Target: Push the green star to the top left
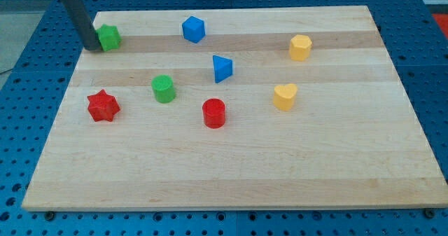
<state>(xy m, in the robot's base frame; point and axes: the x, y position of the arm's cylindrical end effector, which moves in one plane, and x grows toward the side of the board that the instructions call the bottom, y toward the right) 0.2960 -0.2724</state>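
Rod tip [93,48], no pincer fitted so none to open or close, touches green star [108,37] from its left; pushing onward likely drives it rightward from tabletop [231,173] corner.

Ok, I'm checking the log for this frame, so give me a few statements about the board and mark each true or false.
1. My tip is at the green star, on its left in the view. True.
2. The green star sits near the board's bottom right. False: it is at the top left.
3. The red star lies left of the green cylinder. True.
4. The red cylinder touches the blue triangle. False: they are apart.
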